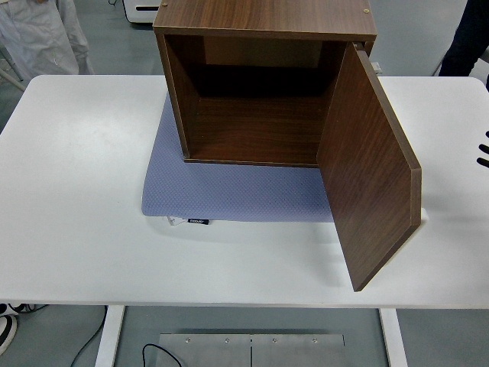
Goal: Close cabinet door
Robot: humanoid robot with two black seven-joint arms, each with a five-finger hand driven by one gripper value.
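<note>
Scene: white table (76,191) seen from above and behind the robot, w/ a brown wooden cabinet (263,23) toward the far side, centre.
Cabinet: open front faces the camera; inside looks empty. It sits on a blue-grey mat (229,195), prob. there to stop it sliding when the door gets pushed.
Door: cabinet door (367,176) is hinged on the cabinet's right side and swung wide, sticking out toward the near edge at roughly a right angle to the opening. Free edge is nearest the camera.
Right hand: right hand (484,151) shows only as a couple of dark fingertips at the right edge, well apart from the door. Can't tell if it is released or clenched; it grasps nothing visible.
Left hand: not in view.
Background: a person in pale clothing (42,34) at top left, another dark sleeve at top right.
Task status: door not yet closed. Likely approach is pushing its outer face leftward.
</note>
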